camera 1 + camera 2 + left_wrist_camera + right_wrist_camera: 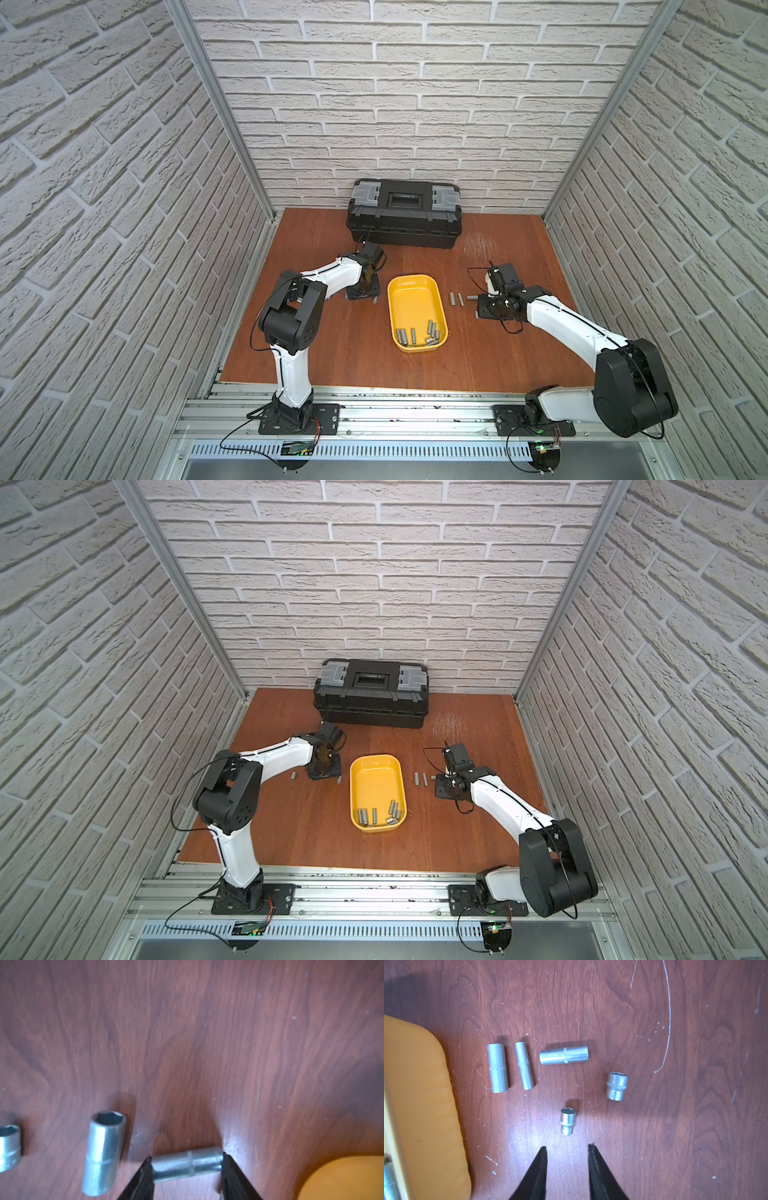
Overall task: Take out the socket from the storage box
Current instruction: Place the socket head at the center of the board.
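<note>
In both top views the smooth yellow tray (415, 291) (376, 777), rounded at its corners, lies between the arms on the wooden table (332, 353). Steel sockets (401, 336) lie clustered at its near end.

Left wrist view: the left gripper (187, 1159) pinches a socket (187, 1164) with a knurled band end to end (outside the tray, just beside it).

Right wrist view: the right gripper (567, 1147) stands parted and empty, with a stubby socket (568, 1121) just ahead of it.

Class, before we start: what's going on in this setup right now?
Two robot arms are moving sockets from the yellow tray onto the wooden table. The left gripper is closed endwise on one socket beside the tray. The right gripper is open and empty above five sockets laid out there. The tray holds more sockets.
</note>
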`<action>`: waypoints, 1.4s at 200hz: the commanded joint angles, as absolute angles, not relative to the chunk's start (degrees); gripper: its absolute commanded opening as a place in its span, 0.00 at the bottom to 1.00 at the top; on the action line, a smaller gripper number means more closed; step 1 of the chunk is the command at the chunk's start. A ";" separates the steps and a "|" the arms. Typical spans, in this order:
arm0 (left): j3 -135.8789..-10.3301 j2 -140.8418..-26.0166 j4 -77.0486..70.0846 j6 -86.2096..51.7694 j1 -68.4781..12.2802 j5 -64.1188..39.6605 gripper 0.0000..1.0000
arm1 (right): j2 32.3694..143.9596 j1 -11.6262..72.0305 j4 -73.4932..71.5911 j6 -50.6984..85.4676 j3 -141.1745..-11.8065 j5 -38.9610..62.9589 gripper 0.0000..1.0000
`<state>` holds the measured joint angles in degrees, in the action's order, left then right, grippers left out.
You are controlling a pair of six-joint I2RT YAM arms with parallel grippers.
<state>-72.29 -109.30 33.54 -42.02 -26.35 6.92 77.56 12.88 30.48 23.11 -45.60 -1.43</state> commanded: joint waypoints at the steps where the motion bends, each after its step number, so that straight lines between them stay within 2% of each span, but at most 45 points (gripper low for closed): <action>1: -73.39 -111.52 32.96 -41.40 -25.95 6.06 0.43 | 76.10 12.57 29.97 22.50 -45.09 -1.61 0.35; 90: -73.01 -109.05 33.12 -41.59 -25.84 6.42 0.64 | 74.67 12.70 31.11 20.25 -46.88 0.65 0.36; 148: -74.24 -102.94 34.48 -40.97 -25.85 7.42 0.67 | 72.24 15.46 33.54 15.92 -51.14 3.17 0.40; 198: -75.07 -93.57 37.32 -39.66 -25.45 11.37 0.73 | 73.94 26.30 37.05 12.22 -59.47 3.91 0.42; 248: -69.62 -84.66 37.06 -40.48 -23.48 14.23 0.79 | 85.54 39.74 40.76 16.29 -66.57 0.00 0.42; 280: -65.66 -80.77 36.31 -40.89 -21.47 14.42 0.81 | 93.34 44.04 42.17 19.82 -69.37 -2.54 0.41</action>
<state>-68.36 -83.00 36.16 -40.62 -23.00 12.93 89.62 41.56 39.40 16.36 -67.53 0.71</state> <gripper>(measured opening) 0.802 0.412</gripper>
